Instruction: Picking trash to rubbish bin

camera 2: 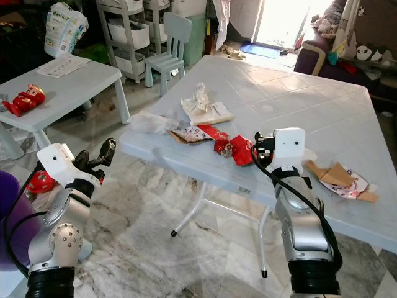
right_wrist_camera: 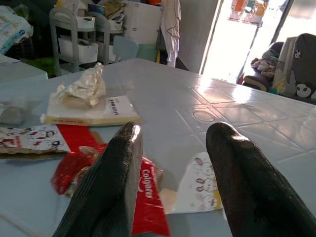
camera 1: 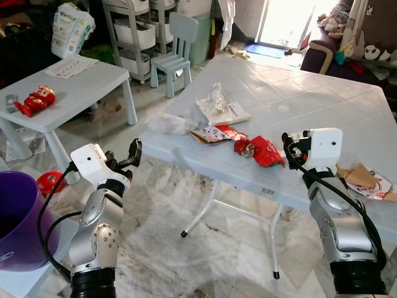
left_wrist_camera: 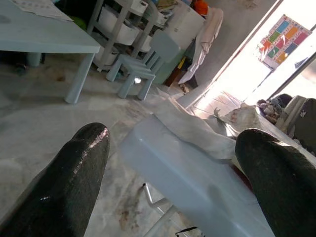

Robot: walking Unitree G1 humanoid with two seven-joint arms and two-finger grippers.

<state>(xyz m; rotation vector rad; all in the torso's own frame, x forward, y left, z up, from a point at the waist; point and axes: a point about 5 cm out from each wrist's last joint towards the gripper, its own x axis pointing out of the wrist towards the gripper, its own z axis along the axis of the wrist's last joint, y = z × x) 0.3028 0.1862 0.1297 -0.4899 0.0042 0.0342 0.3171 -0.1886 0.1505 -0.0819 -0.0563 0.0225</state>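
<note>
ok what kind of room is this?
Probably a home living or play room: a small pale-blue child's chair, a white plastic folding table strewn with wrappers, a low kids' table holding a red toy, and grey storage shelving.

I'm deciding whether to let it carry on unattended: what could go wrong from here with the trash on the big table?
1. The red wrappers lie near the table edge; a clumsy approach by the right hand, open just before them, could push them off.
2. The crumpled plastic overhangs the corner near the open left hand and may slide to the floor.
3. The purple bin sits far to the left, so a carried piece might drop.
</note>
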